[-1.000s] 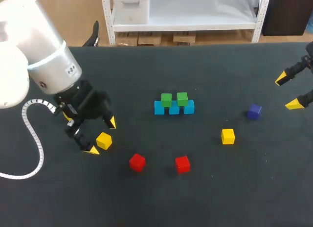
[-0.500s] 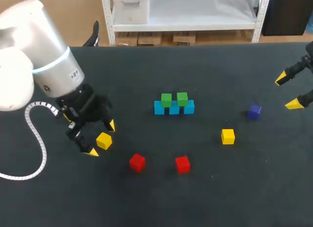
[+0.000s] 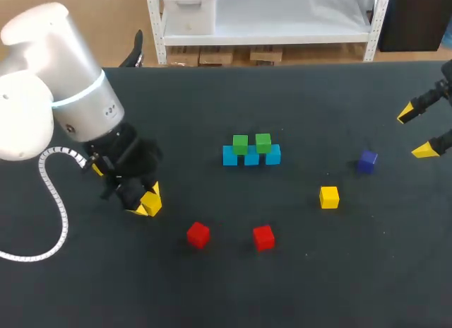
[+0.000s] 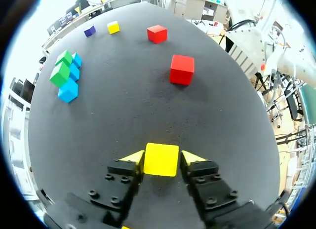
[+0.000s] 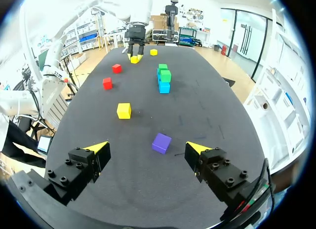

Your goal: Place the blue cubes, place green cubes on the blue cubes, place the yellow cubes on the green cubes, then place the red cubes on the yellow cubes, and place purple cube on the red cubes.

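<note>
**Q:** Head view: what is the build status?

**A:** Two tiers are in place. The blue cubes (image 3: 251, 158) form a row on the bench (image 3: 318, 293), with two green cubes (image 3: 240, 144) on top of them. The left gripper (image 3: 145, 201) is pinching the gripped yellow cube (image 3: 150, 203), well apart from the blue cubes on the left arm's side. The loose yellow cube (image 3: 329, 197), both red cubes (image 3: 198, 234) and the purple cube (image 3: 366, 161) lie unstacked around the blue cubes. The right gripper (image 3: 417, 132) is spread and empty, farther from the blue cubes than the purple cube.

**Q:** Left wrist view: is the grasp confirmed?

**A:** Yes. Both fingers of the left gripper (image 4: 162, 159) press opposite faces of the gripped yellow cube (image 4: 161, 159). It appears to rest on the bench.

**Q:** Right wrist view?

**A:** The right gripper (image 5: 146, 149) is spread. The purple cube (image 5: 161, 142) lies just ahead of it, between it and the blue cubes (image 5: 164, 87).

**Q:** What steps remain?

**A:** By my estimate, three tiers: yellow, red and purple. Roughly half of the task is outstanding.
</note>
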Tool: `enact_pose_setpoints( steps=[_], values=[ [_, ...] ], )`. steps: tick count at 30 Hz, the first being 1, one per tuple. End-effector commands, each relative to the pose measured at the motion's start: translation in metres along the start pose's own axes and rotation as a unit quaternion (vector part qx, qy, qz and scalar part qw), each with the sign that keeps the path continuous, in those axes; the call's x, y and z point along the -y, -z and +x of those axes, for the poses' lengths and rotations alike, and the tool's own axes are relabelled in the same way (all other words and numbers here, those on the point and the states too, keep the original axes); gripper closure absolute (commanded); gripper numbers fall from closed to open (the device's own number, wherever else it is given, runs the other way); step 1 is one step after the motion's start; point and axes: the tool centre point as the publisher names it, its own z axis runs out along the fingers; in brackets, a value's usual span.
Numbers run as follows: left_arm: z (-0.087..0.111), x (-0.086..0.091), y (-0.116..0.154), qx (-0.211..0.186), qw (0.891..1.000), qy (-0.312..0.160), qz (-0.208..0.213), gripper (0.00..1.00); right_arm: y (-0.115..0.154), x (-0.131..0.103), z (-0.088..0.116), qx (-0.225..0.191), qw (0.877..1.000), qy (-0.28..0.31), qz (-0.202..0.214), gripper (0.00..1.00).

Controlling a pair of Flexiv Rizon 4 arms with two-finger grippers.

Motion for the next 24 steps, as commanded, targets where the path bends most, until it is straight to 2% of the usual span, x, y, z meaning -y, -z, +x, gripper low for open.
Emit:
enact_pose_setpoints(
  steps=[1, 10, 18, 24],
  values=[
    [0.000, -0.003, 0.000, -0.002, 1.000, 0.001, 0.003, 1.00, 0.000, 0.001, 0.000, 0.001, 1.000, 0.001, -0.001, 0.00],
    [-0.010, -0.001, 0.017, 0.011, 0.999, 0.033, -0.022, 1.00, 0.000, 0.001, 0.000, 0.001, 1.000, 0.001, -0.001, 0.00],
    [-0.031, -0.005, 0.050, 0.023, 0.994, 0.090, -0.060, 1.00, 0.000, 0.001, 0.000, 0.001, 1.000, 0.001, -0.001, 0.00],
    [-0.051, -0.013, 0.073, 0.029, 0.990, 0.096, -0.103, 1.00, 0.000, 0.001, 0.000, 0.001, 1.000, 0.001, -0.001, 0.00]
  ],
)
